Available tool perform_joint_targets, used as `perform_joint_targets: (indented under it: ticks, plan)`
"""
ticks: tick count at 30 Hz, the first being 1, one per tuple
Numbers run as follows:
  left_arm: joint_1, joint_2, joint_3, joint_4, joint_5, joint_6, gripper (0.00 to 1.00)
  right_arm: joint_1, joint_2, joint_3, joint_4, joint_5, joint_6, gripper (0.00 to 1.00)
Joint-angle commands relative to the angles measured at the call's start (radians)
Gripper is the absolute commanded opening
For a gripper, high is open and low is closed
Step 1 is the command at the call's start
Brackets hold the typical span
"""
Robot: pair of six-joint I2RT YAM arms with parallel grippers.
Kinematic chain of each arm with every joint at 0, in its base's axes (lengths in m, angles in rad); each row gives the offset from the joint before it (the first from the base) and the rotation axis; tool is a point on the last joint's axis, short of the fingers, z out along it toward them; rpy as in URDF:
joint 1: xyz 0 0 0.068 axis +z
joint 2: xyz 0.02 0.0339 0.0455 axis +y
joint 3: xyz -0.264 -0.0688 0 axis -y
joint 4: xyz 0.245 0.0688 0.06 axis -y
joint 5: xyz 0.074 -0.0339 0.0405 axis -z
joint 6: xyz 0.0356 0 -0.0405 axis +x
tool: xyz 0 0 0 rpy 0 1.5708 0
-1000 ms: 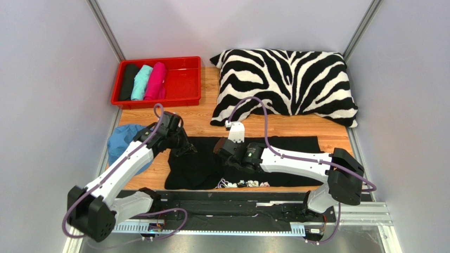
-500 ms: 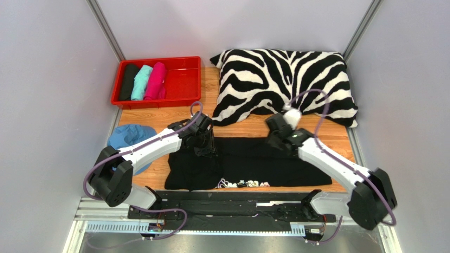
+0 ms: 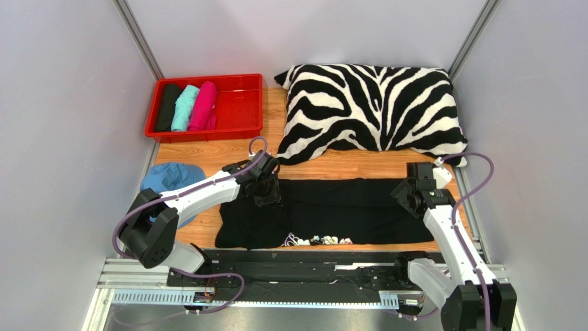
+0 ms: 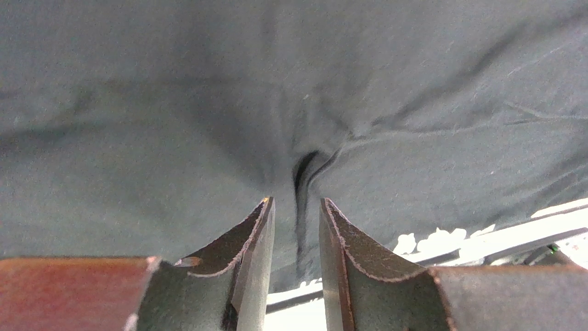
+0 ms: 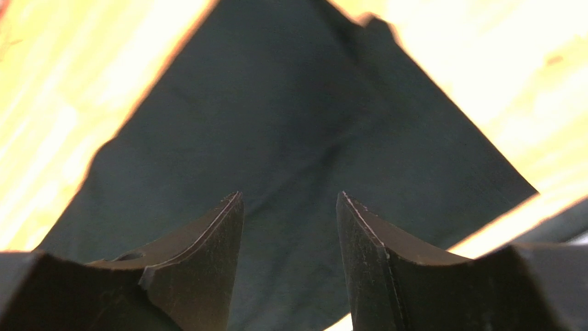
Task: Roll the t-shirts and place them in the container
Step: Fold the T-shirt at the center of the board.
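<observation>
The large black t-shirt [image 3: 345, 207] lies flat on the worktop [image 3: 359, 163] as a long band running left to right along the near edge. Its white print [image 3: 317, 240] shows at the near hem. Laid out straight like this, it is probably meant to be rolled from one end.

The left tool [image 4: 295, 201] hangs low over the left-middle of the band, with only a narrow gap between its jaws. A small crease [image 4: 304, 169] puckers the cloth just ahead of them. Nothing seems to be pinched, though the view is too close to be sure. The right tool [image 5: 289, 195] sits over the shirt's right end, its jaws well parted and empty, with the corner of the cloth and bare wood showing beyond. One tool near each end suits flattening the shirt or starting a roll.

At the far left, a red tray [image 3: 238, 107] holds a black roll [image 3: 168, 107], a teal roll [image 3: 185, 107] and a pink roll [image 3: 205, 105] side by side, with room to their right. A zebra pillow [image 3: 373, 103] lies just beyond the shirt's far edge and limits the space there. A blue cloth [image 3: 162, 181] rests beside the shirt's left end, close to the left arm.
</observation>
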Motion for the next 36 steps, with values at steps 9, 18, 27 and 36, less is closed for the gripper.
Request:
perform_joint_targets:
  ticks: [9, 18, 27, 36]
  plan:
    - [-0.096, 0.111, 0.131, -0.038, -0.112, 0.111, 0.39, -0.09, -0.021, -0.066, -0.039, -0.032, 0.124, 0.59]
    - [-0.122, 0.189, 0.182, -0.051, -0.106, 0.137, 0.37, -0.131, -0.011, -0.094, 0.011, -0.038, 0.125, 0.58]
    - [-0.135, 0.22, 0.169, -0.031, -0.089, 0.128, 0.27, -0.172, 0.013, -0.128, 0.07, -0.065, 0.112, 0.57]
    - [-0.133, 0.166, 0.134, -0.009, -0.066, 0.128, 0.01, -0.198, 0.018, -0.106, 0.082, -0.089, 0.107, 0.55]
